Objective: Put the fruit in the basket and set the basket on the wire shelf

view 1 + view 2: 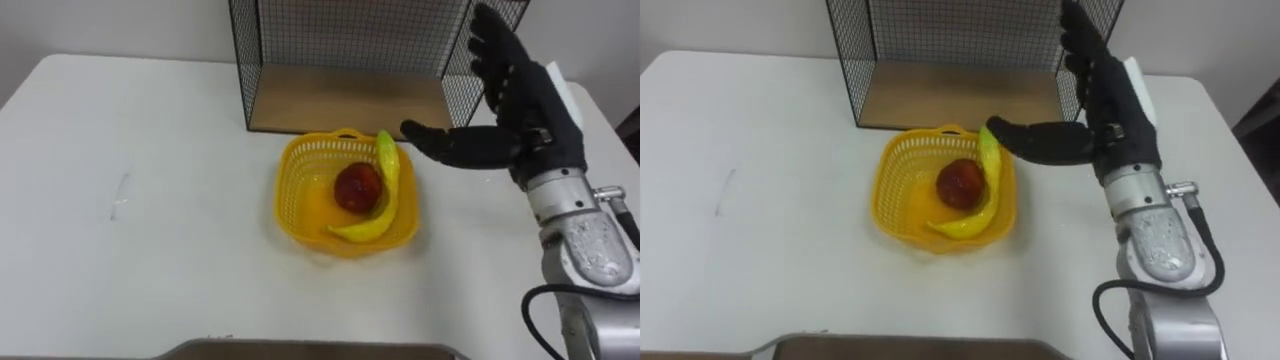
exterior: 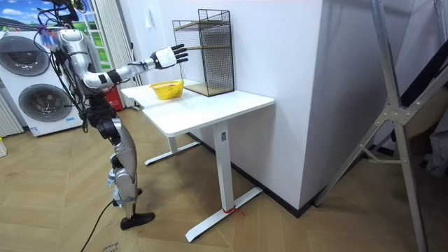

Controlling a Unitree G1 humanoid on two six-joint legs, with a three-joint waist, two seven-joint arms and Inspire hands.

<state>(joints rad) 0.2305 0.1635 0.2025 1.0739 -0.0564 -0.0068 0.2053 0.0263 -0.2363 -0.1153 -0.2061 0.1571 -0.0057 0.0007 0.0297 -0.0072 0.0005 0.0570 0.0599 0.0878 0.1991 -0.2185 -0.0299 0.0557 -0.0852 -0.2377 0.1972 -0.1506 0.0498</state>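
My right hand (image 1: pixel 525 110) hovers, fingers spread wide, just right of the basket (image 1: pixel 290 205). The banana (image 1: pixel 388 175) leans on its rim, so a tilted lift could spill it.

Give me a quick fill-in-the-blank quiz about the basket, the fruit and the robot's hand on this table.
The yellow basket holds a round red fruit and a curved ____.
The basket stands on the white ____, in front of the wire shelf.
The open hand raised beside the basket is the robot's ____ one.
Missing words: banana; table; right.
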